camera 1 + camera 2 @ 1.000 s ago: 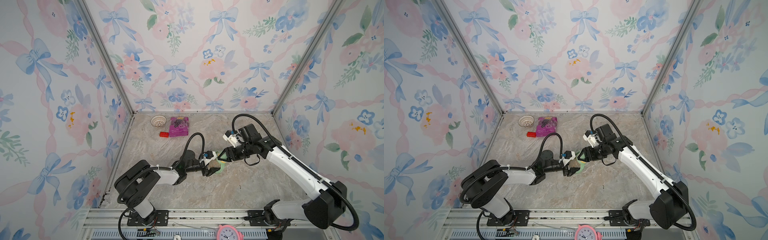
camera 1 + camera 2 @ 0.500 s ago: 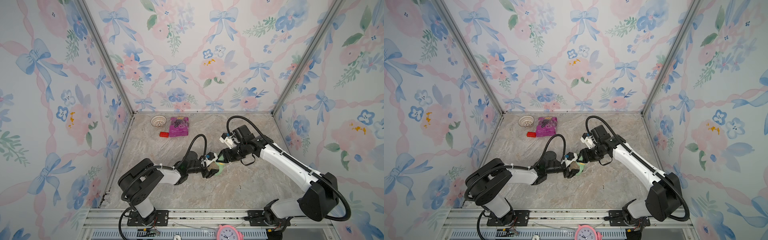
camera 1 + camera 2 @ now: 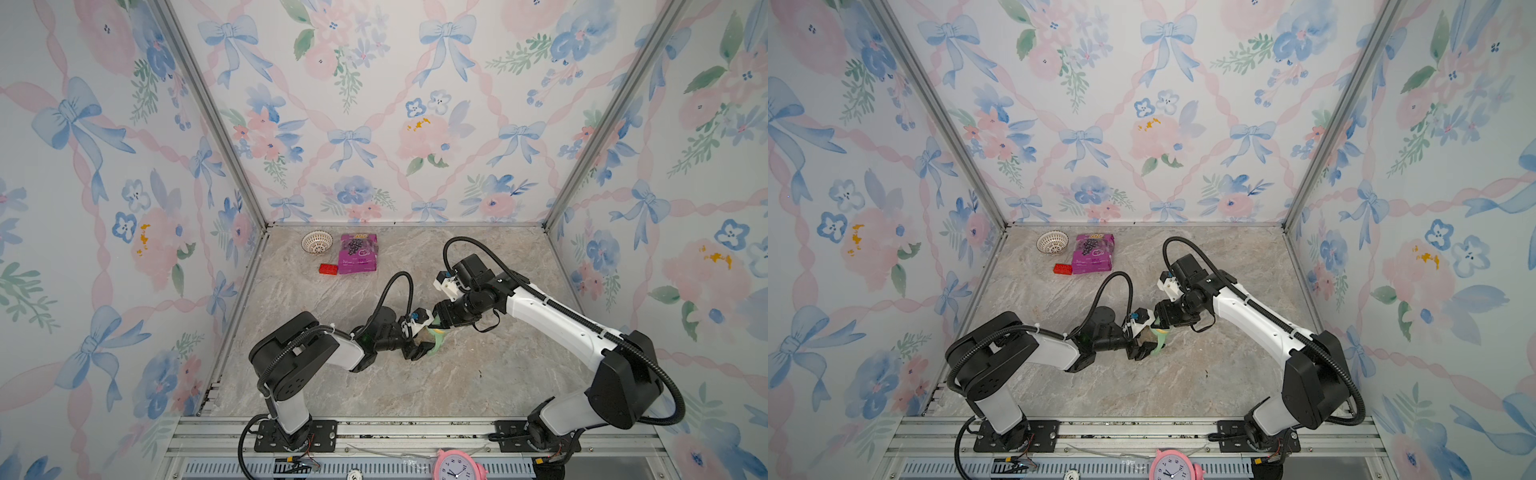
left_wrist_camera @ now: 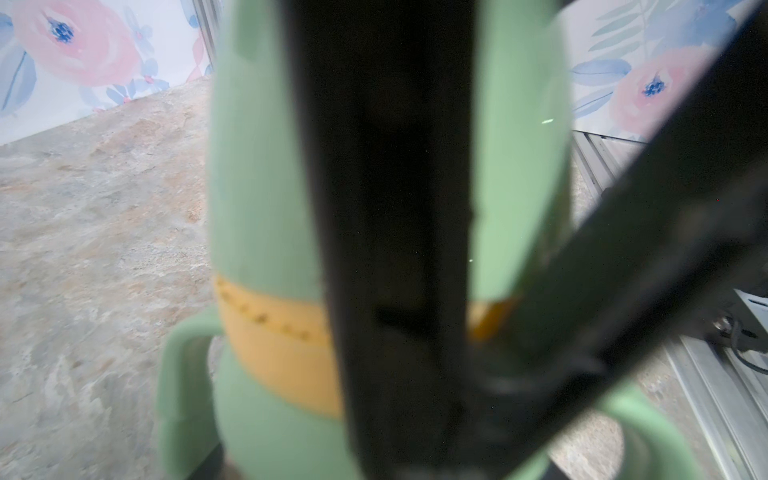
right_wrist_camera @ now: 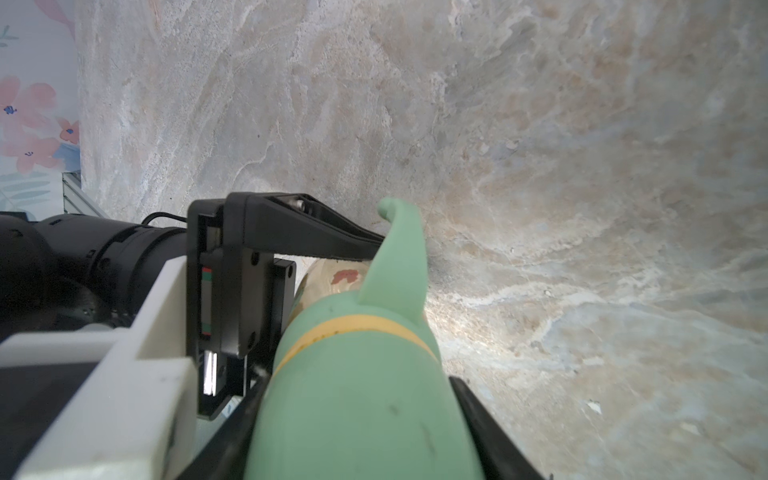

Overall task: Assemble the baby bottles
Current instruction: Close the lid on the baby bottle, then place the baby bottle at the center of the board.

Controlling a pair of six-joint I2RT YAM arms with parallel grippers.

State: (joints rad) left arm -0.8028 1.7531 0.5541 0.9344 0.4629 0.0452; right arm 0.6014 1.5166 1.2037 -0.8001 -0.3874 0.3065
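Mint-green and amber, the baby bottle [image 3: 435,338] is held between both arms at mid-tabletop, its cap end toward the right arm and its body end toward the left. Whether it touches the surface cannot be told. Bare beige marbled tabletop [image 3: 457,386] spreads from the bottle on every side out to the metal-framed walls. Far behind the bottle, near the back wall, a purple packet [image 3: 357,254] lies with a white bowl [image 3: 317,242] and a red brick [image 3: 328,269] just beside it. A pink clock [image 3: 457,464] sits well in front of the bottle, past the front rail.

The left arm reaches low and nearly level. Its end effector [image 3: 419,351] is clamped narrowly on the bottle's amber body, and in the right wrist view one black finger [image 5: 311,232] runs along that body beneath the green handle [image 5: 399,257]. The right arm comes down from the right of the bottle with a bent wrist. Its end effector [image 3: 438,323] is closed at a moderate width on the dome cap [image 5: 357,415], fingers against both sides. A yellow ring [image 5: 353,328] sits between cap and collar.

Floral wallpaper with blue bows covers all three walls.
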